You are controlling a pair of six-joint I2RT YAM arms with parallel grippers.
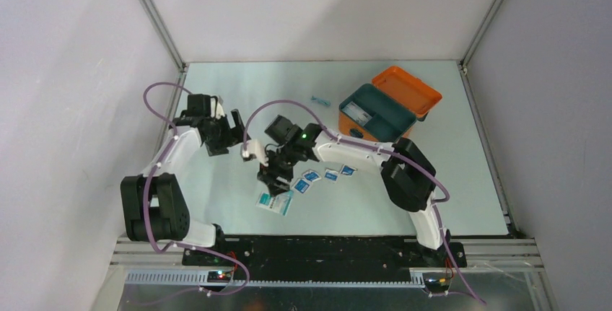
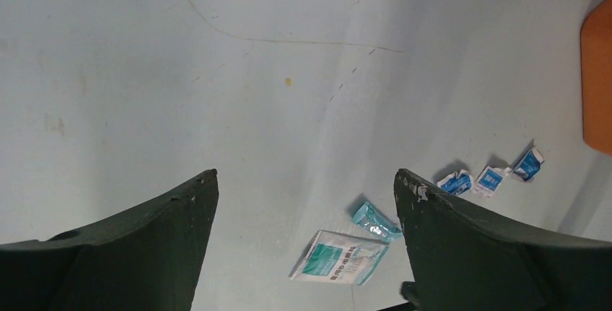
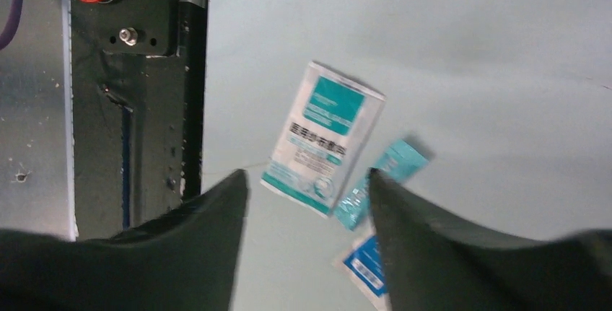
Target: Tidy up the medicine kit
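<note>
Orange medicine kit (image 1: 386,109) sat open at upper right, its contents indistinct. Left gripper (image 2: 304,175) and right gripper (image 3: 307,174) hung spread and empty, the right's finger (image 3: 469,253) covering part of a teal sachet (image 3: 397,163).

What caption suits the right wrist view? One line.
Open right gripper hovering over a white-teal packet and small sachets on the table.

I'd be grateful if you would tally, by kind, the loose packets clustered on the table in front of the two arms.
Blue-and-white sachets: 4
Small teal packet: 1
Large white-and-teal packet: 1
Total: 6
</note>
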